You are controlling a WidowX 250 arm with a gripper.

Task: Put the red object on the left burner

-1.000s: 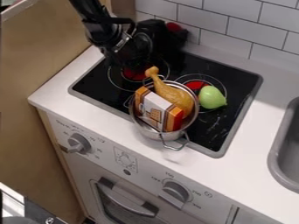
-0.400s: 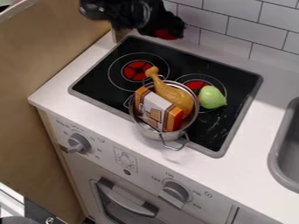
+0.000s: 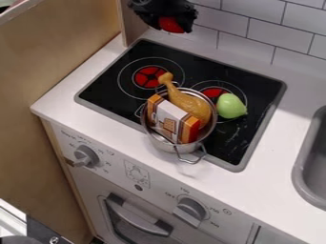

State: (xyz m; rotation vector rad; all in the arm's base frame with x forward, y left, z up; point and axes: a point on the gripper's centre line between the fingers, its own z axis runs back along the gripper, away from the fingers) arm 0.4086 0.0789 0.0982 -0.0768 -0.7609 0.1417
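At the top of the view, left of centre, the black gripper (image 3: pixel 172 23) hangs above the back edge of the stove. It is shut on the red object (image 3: pixel 170 25), a rounded piece whose sides are partly hidden by the fingers. Below it, the left burner (image 3: pixel 149 76) shows its red centre inside a pale ring, with nothing on top of it. Some space separates the gripper from the stove surface.
A metal pot (image 3: pixel 167 146) with a drumstick (image 3: pixel 189 106) and a box (image 3: pixel 170 120) stands right of and in front of the left burner. A green pear (image 3: pixel 231 106) lies by the right burner (image 3: pixel 213 92). Tiled wall (image 3: pixel 274 28) rises behind; a sink (image 3: pixel 304 174) is at right.
The gripper has lifted from over the left burner to the top of the view, uncovering the burner. The red object has moved up and slightly left with it.
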